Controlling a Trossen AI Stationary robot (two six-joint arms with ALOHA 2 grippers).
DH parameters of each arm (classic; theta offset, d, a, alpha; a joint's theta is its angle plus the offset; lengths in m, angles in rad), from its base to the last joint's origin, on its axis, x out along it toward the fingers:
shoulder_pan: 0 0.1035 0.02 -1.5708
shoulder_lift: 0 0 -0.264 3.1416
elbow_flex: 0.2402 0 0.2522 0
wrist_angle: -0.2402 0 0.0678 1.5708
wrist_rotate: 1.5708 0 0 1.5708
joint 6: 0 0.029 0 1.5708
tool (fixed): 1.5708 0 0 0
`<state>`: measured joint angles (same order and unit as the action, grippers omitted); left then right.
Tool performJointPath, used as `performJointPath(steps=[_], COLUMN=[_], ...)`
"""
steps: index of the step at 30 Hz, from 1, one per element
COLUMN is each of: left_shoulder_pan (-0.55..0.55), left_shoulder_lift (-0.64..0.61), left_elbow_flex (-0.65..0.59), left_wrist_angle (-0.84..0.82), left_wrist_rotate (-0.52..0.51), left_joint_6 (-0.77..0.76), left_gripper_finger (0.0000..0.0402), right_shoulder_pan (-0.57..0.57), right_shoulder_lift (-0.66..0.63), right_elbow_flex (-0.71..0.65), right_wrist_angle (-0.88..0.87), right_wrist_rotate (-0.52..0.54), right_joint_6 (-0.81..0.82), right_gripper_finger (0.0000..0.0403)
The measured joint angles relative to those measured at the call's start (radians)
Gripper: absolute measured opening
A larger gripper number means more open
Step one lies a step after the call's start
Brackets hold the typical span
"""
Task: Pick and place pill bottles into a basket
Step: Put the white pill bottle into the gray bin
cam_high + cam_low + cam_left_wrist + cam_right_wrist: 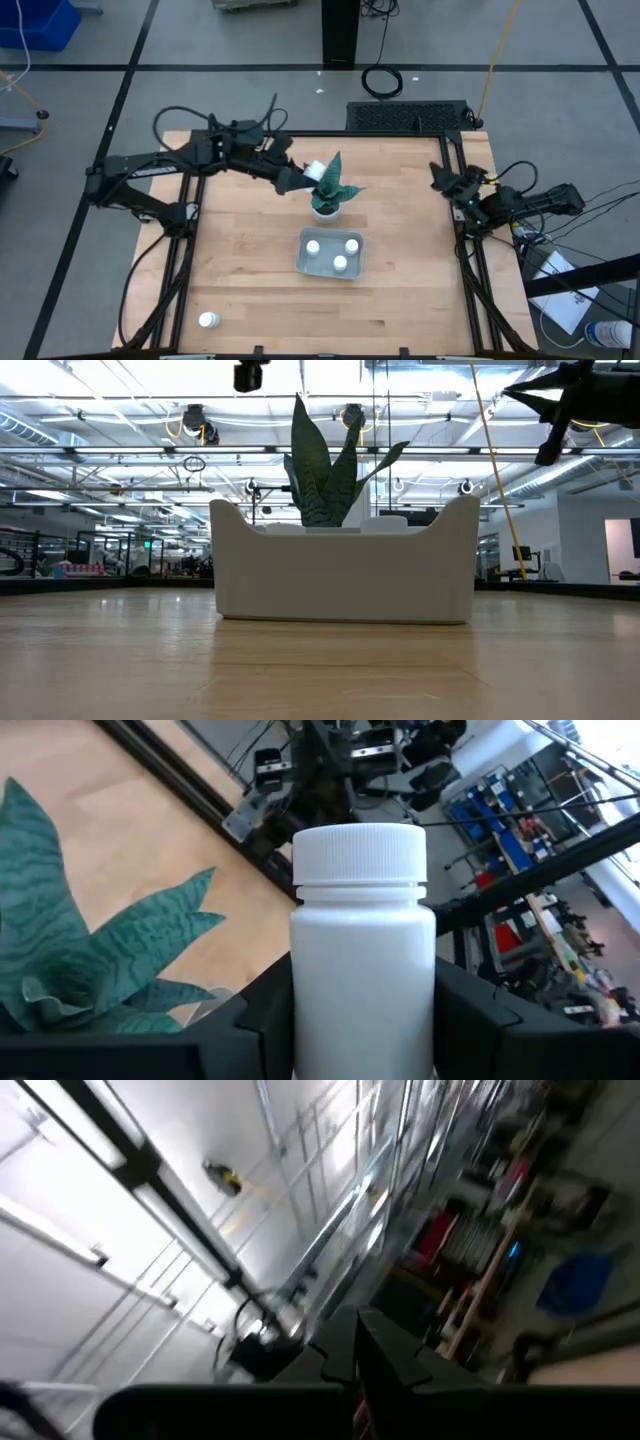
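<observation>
My left gripper (308, 172) is shut on a white pill bottle (362, 940), held in the air beside the leaves of the green plant (330, 185), beyond the basket's far side. The pale grey-blue basket (303, 262) lies at the table's middle with three white bottles (330, 252) standing in it. It also shows in the low view (345, 575). Another bottle (207, 320) stands on the table near the front left corner. My right gripper (440, 178) is shut and empty, raised at the table's right edge. My left gripper pinches the bottle's body (360, 1010), below the cap, between its two fingers (262, 1015), one on each side. The bottle is tipped well over in the hold, cap toward the table's far side, lifted clear of the table. The fingers come at it roughly level from the table's left.
The small white pot (325, 210) with the spiky plant stands just beyond the basket's far side, right beside the held bottle. Bare wooden table lies left, right and in front of the basket. Black frame rails run along the table's edges.
</observation>
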<state>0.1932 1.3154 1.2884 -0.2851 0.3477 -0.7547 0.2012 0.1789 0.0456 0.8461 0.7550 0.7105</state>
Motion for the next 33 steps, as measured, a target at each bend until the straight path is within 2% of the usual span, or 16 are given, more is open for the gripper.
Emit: performJointPath(steps=[3, 6, 9, 12, 15, 20, 24, 28, 33], left_shoulder_pan=[-0.003, -0.017, -0.029, -0.037, -0.039, -0.048, -0.062, -0.074, -0.085], left_shoulder_lift=[0.035, 0.062, 0.081, 0.104, 0.107, 0.117, 0.114, 0.116, 0.115], left_elbow_flex=[0.0, -0.001, 0.0, 0.0, -0.002, -0.002, 0.0, 0.0, 0.0], left_wrist_angle=[0.014, 0.031, 0.067, 0.088, 0.081, 0.106, 0.131, 0.128, 0.124], left_wrist_rotate=[0.019, 0.022, 0.045, 0.053, 0.054, 0.079, 0.087, 0.086, 0.086], left_joint_6=[-0.005, -0.003, -0.005, -0.016, -0.026, -0.042, -0.064, -0.067, -0.068], left_gripper_finger=[0.0184, 0.0191, 0.0189, 0.0179, 0.0177, 0.0189, 0.0183, 0.0179, 0.019], right_shoulder_pan=[0.0, 0.0, -0.004, -0.004, -0.013, -0.036, -0.038, -0.051, -0.071], right_shoulder_lift=[0.094, 0.215, 0.348, 0.487, 0.602, 0.744, 0.829, 0.905, 0.989], right_elbow_flex=[0.036, 0.124, 0.224, 0.326, 0.404, 0.465, 0.511, 0.578, 0.665], right_wrist_angle=[-0.006, 0.003, -0.018, -0.056, -0.106, -0.089, -0.052, -0.057, -0.072], right_wrist_rotate=[-0.066, -0.085, -0.132, -0.161, -0.21, -0.307, -0.346, -0.376, -0.426], right_joint_6=[0.097, 0.242, 0.251, 0.244, 0.255, 0.366, 0.358, 0.32, 0.292], right_gripper_finger=[0.0004, 0.0004, 0.0007, 0.0027, 0.0074, 0.0193, 0.0276, 0.0315, 0.0324])
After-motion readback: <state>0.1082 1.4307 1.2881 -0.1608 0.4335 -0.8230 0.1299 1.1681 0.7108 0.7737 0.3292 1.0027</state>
